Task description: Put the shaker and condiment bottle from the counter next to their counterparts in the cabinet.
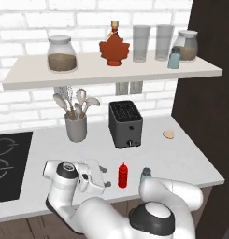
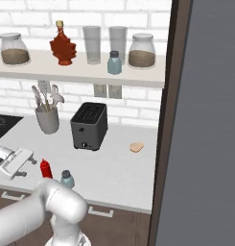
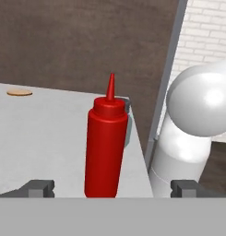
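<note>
One red condiment bottle [image 3: 106,143] upright just ahead of spread tips, tool [image 3: 110,188] wide open, empty.

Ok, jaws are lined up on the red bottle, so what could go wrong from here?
1. The shaker stands close behind the red bottle; closing in further could knock it, and it sits near the counter's front edge.
2. The bottle is tall and narrow; the open gripper could tip it if one finger touches first.
3. The shelf is crowded: placing beside the maple-leaf bottle risks bumping the glasses.
</note>
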Robot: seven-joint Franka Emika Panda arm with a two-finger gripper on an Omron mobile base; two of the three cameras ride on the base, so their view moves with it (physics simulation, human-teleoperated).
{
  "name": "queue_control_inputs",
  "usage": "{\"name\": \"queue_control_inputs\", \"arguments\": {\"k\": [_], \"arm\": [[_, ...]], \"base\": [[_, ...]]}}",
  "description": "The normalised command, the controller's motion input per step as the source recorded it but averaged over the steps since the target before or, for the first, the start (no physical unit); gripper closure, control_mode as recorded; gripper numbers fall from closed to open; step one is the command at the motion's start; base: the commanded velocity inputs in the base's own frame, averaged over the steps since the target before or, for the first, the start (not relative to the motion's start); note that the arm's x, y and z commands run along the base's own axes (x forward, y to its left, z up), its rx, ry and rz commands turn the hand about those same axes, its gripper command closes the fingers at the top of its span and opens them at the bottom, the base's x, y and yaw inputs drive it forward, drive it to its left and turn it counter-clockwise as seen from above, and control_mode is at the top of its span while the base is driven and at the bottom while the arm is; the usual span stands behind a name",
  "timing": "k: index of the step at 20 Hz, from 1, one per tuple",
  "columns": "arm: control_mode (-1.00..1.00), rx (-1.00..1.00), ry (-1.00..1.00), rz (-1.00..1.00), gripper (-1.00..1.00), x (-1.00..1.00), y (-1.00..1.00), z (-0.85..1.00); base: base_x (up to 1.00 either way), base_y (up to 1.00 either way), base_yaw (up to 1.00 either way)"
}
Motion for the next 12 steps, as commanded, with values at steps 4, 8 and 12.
{"name": "queue_control_inputs", "arguments": {"k": [4, 8, 12], "arm": [[-1.0, 0.0, 0.0, 0.0, -1.0, 0.0, -0.15, -0.09], [-1.0, 0.0, 0.0, 0.0, -1.0, 0.0, -0.23, -0.05], [-1.0, 0.0, 0.0, 0.0, -1.0, 0.0, -0.23, -0.12]], "base": [[0.0, 0.0, 0.0], [0.0, 0.0, 0.0], [0.0, 0.0, 0.0]]}}
